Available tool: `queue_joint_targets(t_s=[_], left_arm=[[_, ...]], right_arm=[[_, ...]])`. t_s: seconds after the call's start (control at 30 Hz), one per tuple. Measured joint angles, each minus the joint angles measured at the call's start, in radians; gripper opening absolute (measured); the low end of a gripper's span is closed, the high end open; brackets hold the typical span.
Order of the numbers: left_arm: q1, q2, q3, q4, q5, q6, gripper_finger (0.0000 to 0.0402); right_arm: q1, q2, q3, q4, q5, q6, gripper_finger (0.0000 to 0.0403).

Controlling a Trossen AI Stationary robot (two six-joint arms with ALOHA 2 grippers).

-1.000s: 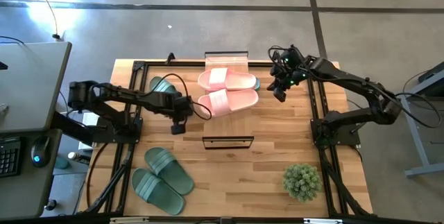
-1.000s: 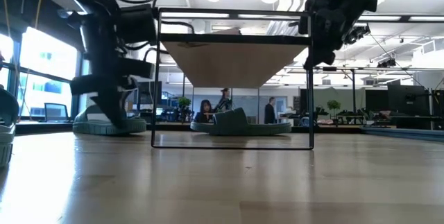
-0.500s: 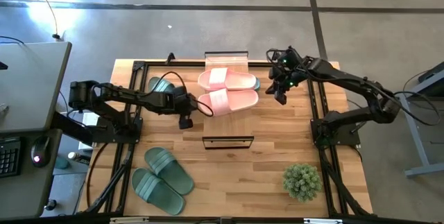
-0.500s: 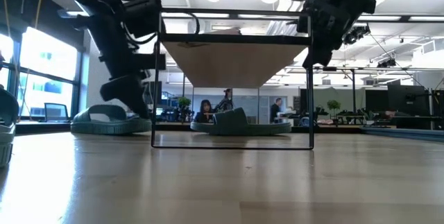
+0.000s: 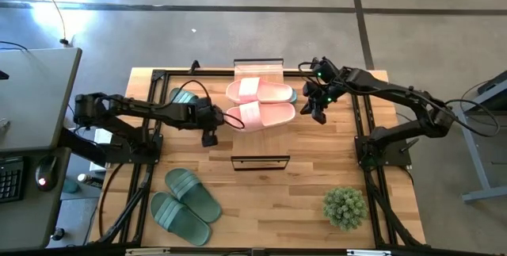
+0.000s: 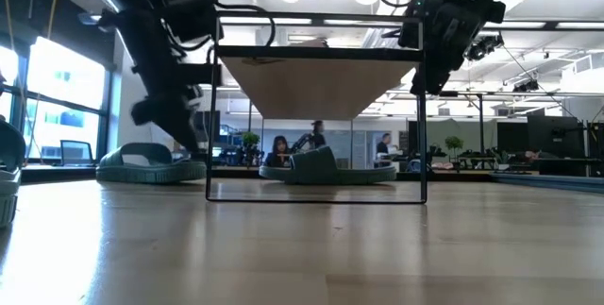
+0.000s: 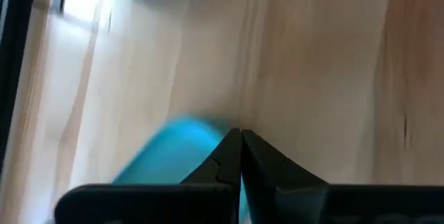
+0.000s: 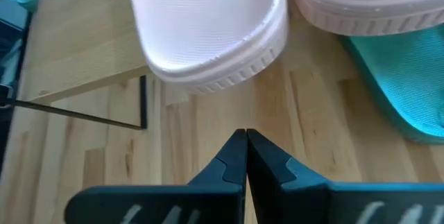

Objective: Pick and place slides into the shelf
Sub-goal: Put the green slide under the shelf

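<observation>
Tools both pressed together, empty: left tool point(image 5: 210, 138) and right tool point(image 5: 317, 116) flank 2 pink slides point(image 5: 261, 104), which lie on top of the shelf point(image 5: 301, 200)

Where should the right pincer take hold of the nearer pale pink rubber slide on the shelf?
Probably at the ribbed strap of the pale pink rubber slide, coming down from above. The slide lies flat, sole down, so the raised strap is the one part two fingers can close across. The right pincer, now shut, hovers just off its end and must open first.
</observation>
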Motion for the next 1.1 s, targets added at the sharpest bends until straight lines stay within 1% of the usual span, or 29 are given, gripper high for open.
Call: queue_joint_targets(t_s=[0.13, 0.2, 0.27, 0.4, 0.47, 0.67, 0.77, 0.83, 0.97, 1.1], left_arm=[[0.0, -0.042, 0.037, -0.22, -0.019, 0.0, 0.0], [0.0, -0.046, 0.037, -0.288, -0.04, -0.008, 0.0], [0.0, -0.044, 0.031, -0.31, -0.072, -0.024, 0.0], [0.0, -0.036, -0.008, -0.256, -0.12, -0.073, 0.0], [0.0, -0.036, -0.028, -0.216, -0.12, -0.083, 0.0], [0.0, -0.036, -0.071, -0.21, -0.02, -0.046, 0.0], [0.0, -0.036, -0.076, -0.207, -0.009, -0.03, 0.0], [0.0, -0.035, -0.076, -0.19, -0.012, -0.003, 0.0], [0.001, -0.021, -0.076, -0.117, -0.056, 0.03, 0.0], [0.001, 0.017, -0.074, -0.082, -0.06, 0.036, 0.0]], right_arm=[[0.011, 0.0, 0.0, 0.007, -0.019, 0.0, 0.0], [0.018, 0.0, 0.0, 0.018, -0.023, 0.0, 0.0], [0.026, 0.0, 0.0, 0.037, -0.024, 0.004, 0.0], [0.033, 0.0, 0.0, 0.071, -0.026, 0.031, 0.0], [0.033, 0.0, 0.0, 0.071, -0.025, 0.035, 0.0], [0.032, 0.0, 0.0, 0.074, -0.023, 0.053, 0.0], [0.032, 0.0, 0.0, 0.08, -0.02, 0.056, 0.0], [0.032, 0.0, 0.0, 0.089, -0.019, 0.06, 0.0], [0.032, 0.0, 0.0, 0.103, -0.018, 0.064, 0.0], [0.032, 0.0, 0.0, 0.105, -0.018, 0.076, 0.0]])
